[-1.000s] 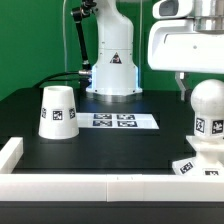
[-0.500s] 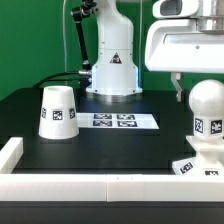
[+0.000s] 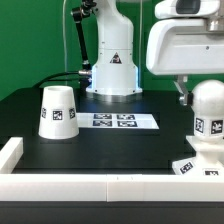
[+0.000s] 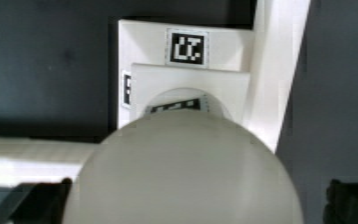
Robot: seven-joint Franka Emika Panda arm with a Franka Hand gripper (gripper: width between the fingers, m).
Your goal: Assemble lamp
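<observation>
Bulb (image 3: 207,108) stands upright on the base (image 3: 192,166) at the exterior view's right, shade (image 3: 58,110) well apart. Gripper (image 4: 194,200) straddles the bulb, 2 fingers wide; centre it, then close gently.

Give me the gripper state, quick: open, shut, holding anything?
The gripper is open, one finger on each side of the bulb; it grips nothing, as far as the wrist view shows.
</observation>
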